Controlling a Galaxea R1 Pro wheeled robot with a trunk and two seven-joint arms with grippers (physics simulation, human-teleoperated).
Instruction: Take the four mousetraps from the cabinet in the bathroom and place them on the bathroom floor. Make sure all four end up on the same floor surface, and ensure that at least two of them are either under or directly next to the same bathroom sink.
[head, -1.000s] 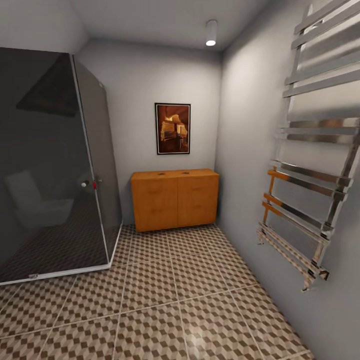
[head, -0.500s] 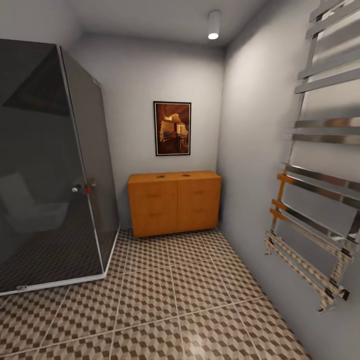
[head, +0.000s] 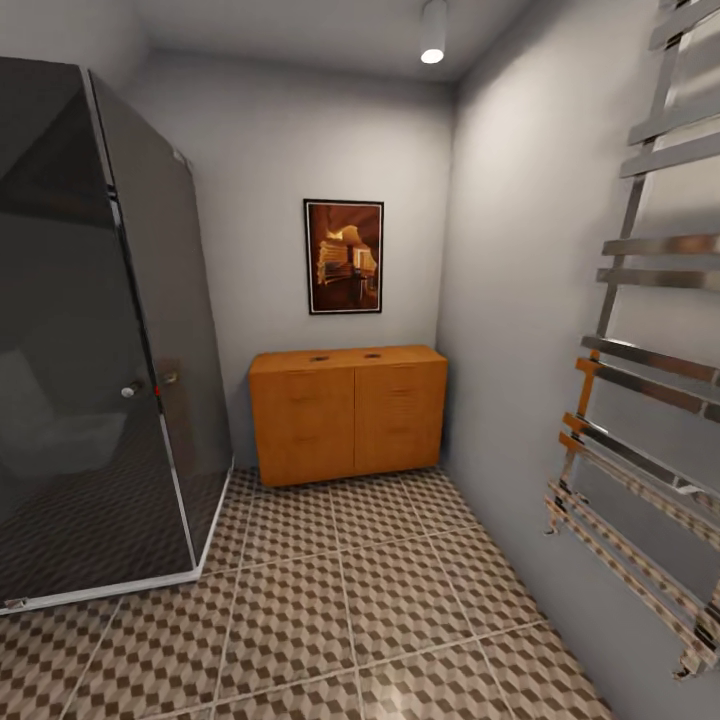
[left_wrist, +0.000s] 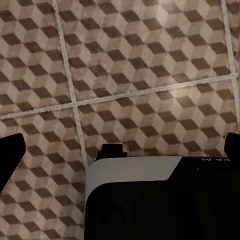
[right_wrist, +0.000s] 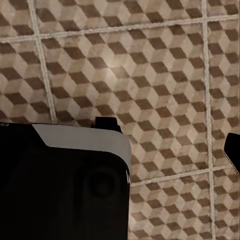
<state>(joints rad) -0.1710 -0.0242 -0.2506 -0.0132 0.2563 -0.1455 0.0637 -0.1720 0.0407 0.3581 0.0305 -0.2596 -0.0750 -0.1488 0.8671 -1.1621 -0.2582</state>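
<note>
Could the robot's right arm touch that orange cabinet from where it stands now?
Probably not. The cabinet stands against the far wall, across several rows of floor tiles, while the right wrist camera looks down at floor beside the robot's body.

Both our wrists point straight down at the bathroom floor (left_wrist: 150, 75), the landmark beneath us. On our left gripper (left_wrist: 120, 150), dark fingers (left_wrist: 11, 157) show at opposite edges of the left wrist view, spread wide with nothing between them. Of our right gripper, one dark fingertip (right_wrist: 233, 148) shows above the same floor; its spread cannot be judged. A black-and-white part of our body lies under each wrist.
</note>
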